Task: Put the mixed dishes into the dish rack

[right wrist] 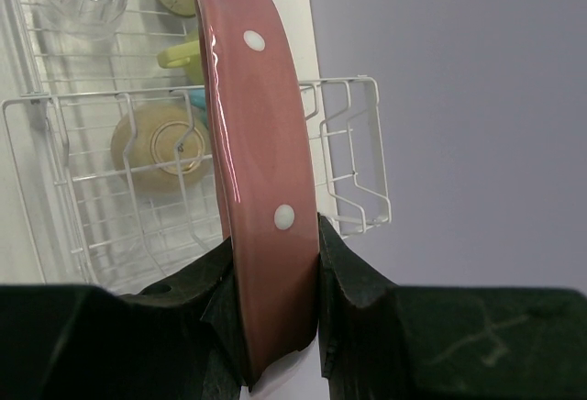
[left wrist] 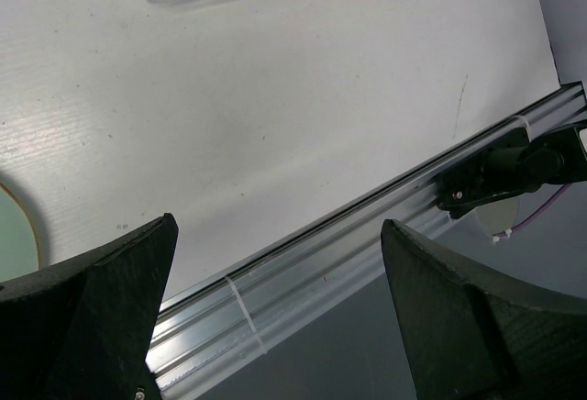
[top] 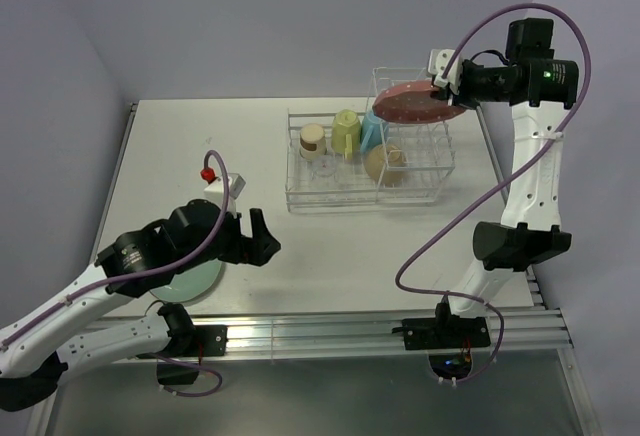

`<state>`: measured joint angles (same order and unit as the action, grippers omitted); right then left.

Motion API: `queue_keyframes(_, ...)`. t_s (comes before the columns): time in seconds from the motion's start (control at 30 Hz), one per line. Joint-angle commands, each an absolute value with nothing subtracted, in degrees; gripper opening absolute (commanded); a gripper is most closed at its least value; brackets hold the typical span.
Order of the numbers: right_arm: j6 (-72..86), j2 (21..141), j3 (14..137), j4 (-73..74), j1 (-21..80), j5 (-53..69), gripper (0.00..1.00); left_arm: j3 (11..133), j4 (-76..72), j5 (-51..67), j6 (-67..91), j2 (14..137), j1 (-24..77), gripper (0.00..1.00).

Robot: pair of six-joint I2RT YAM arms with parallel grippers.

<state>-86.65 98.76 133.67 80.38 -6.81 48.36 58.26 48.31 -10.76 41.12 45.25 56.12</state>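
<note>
Dish rack (top: 350,205), upper centre, held five: tan cup (top: 313,140), clear glass (top: 322,166), yellow-green mug (top: 347,132), light-blue mug (top: 371,131), cream bowl (top: 384,163). Right hand (right wrist: 273,308) gripped pink dotted plate (right wrist: 257,143); left hand (left wrist: 275,308) gaped.

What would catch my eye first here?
The right gripper holds a pink white-dotted plate aloft over the white wire rack, far right. A yellow-green mug, cream bowl and clear glass sit in it. Near left, the open left gripper hovers by a mint-green plate.
</note>
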Motion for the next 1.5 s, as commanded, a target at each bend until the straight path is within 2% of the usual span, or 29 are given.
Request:
queue_keyframes(0.0, -88.0, 98.3, 134.1, 75.1, -7.4, 50.5, 0.0, 60.7, 47.7, -10.4, 39.7, 45.6, 55.3, 0.99)
queue_keyframes(0.67, -85.2, 98.8, 128.9, 72.3, -7.9, 49.9, 0.0, 63.1, 49.3, -9.0, 40.3, 48.0, 52.9, 0.99)
queue_keyframes(0.87, -81.9, 97.8, 126.5, 68.7, -8.7, 51.6, 0.19, 65.3, 49.6, -7.6, 38.9, 51.0, 52.1, 0.99)
queue_keyframes(0.93, -80.8, 96.9, 125.1, 67.0, -8.9, 52.5, 0.3, 65.9, 49.6, -6.9, 38.6, 51.8, 51.8, 0.99)
queue_keyframes(0.97, -80.3, 96.4, 124.4, 66.3, -8.9, 52.9, 0.36, 66.1, 49.6, -6.9, 38.3, 52.0, 51.6, 0.99)
queue_keyframes(1.0, -79.7, 95.5, 123.3, 65.3, -8.9, 53.3, 0.59, 66.4, 49.5, -6.5, 38.2, 52.2, 51.4, 0.99)
queue_keyframes(1.27, -76.6, 93.4, 120.8, 61.8, -8.9, 58.2, 0.75, 67.0, 47.3, -3.0, 36.8, 54.1, 47.6, 0.99)
queue_keyframes(1.37, -75.5, 93.7, 121.9, 61.8, -8.9, 59.1, 0.77, 66.4, 45.9, -1.5, 37.0, 54.5, 46.7, 0.99)
queue_keyframes(1.47, -75.1, 93.8, 122.9, 62.1, -8.9, 60.5, 0.89, 66.5, 45.4, -1.1, 37.0, 55.1, 46.2, 0.99)
